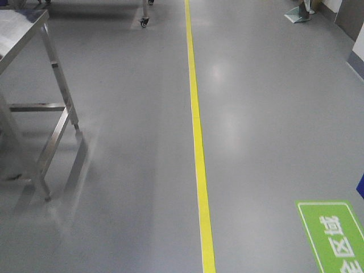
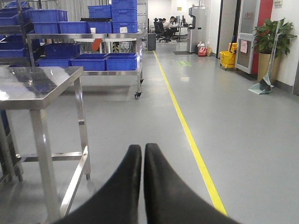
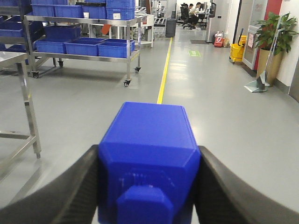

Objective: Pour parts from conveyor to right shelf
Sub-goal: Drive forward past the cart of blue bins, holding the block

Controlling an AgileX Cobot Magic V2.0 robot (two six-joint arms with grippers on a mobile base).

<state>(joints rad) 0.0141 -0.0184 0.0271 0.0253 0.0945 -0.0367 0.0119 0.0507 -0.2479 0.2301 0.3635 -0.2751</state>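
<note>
One of the parts, a bright-blue block (image 3: 149,140) with a small square knob facing the camera, fills the middle of the right wrist view. My right gripper (image 3: 148,150) is shut on it, one black finger pressing each side. In the left wrist view my left gripper (image 2: 142,148) is shut with nothing in it, above bare grey floor. A wheeled stainless rack (image 2: 107,36) carrying large blue bins (image 2: 121,62) stands far ahead on the left; I cannot tell whether it is the right shelf. The conveyor is out of view. Neither gripper shows in the front view.
A stainless-steel table (image 2: 37,84) stands close on the left, its legs (image 1: 60,85) near my path. A yellow floor line (image 1: 196,131) runs straight ahead. A green floor sign (image 1: 333,233) lies at the near right. A potted plant (image 2: 273,37) and a yellow mop bucket (image 2: 228,58) stand along the right wall.
</note>
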